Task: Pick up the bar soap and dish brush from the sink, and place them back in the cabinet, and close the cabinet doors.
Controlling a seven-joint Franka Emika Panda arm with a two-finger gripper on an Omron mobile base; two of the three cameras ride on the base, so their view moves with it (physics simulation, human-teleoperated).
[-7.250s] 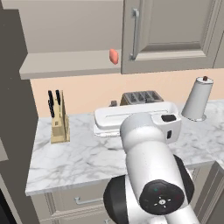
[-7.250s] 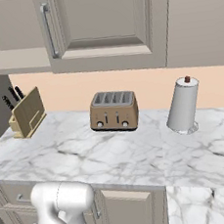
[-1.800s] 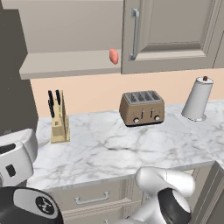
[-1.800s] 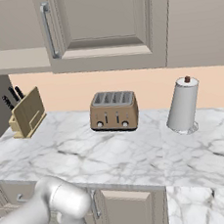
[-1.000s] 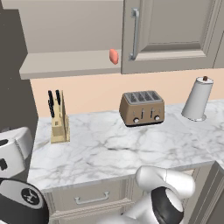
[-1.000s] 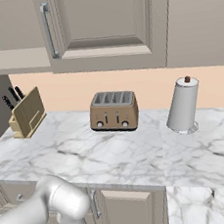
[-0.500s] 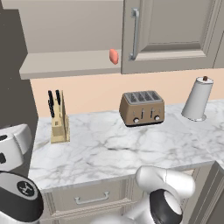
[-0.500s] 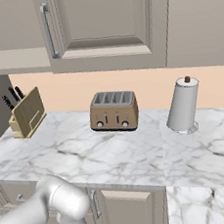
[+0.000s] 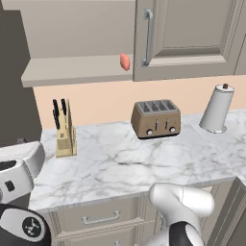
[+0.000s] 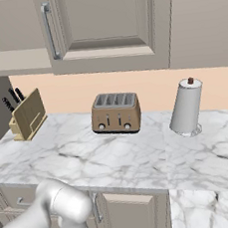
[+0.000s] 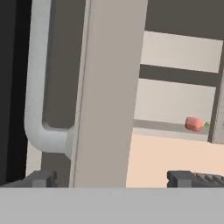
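Salmon-orange against the greige, the bar soap (image 9: pixel 125 61) sits on the cabinet (image 9: pixel 72 67) shelf, right at its front lip and just beside the edge of the closed right-hand door (image 9: pixel 187 33) with its silver bar handle (image 9: pixel 148 36). In the hand view the soap (image 11: pixel 193 124) shows again on the shelf, with a small tan sliver touching its right side that may be the dish brush, though it is too small to tell. Much nearer the camera in that view stands the edge of the open cabinet door (image 11: pixel 107 92), its curved handle (image 11: pixel 37 87) to the left, and the gripper (image 11: pixel 111 177) has its jaws spread wide with nothing between them, straddling that door edge. My reading is that closing the open door is the step in hand. The main risk is a glancing push: with the fingers this close to the door's thin edge, a poorly lined-up sweep could slip off it or catch the handle and jam. A door swung hard could also clip the soap, since it rests at the shelf's very front, and knock it off onto the marble surface (image 9: pixel 125 163) below. Below the cabinet, the toaster (image 9: pixel 155 118), knife block (image 9: pixel 64 129) and paper towel roll (image 9: pixel 217 108) stand well apart, leaving open room beneath the shelf.
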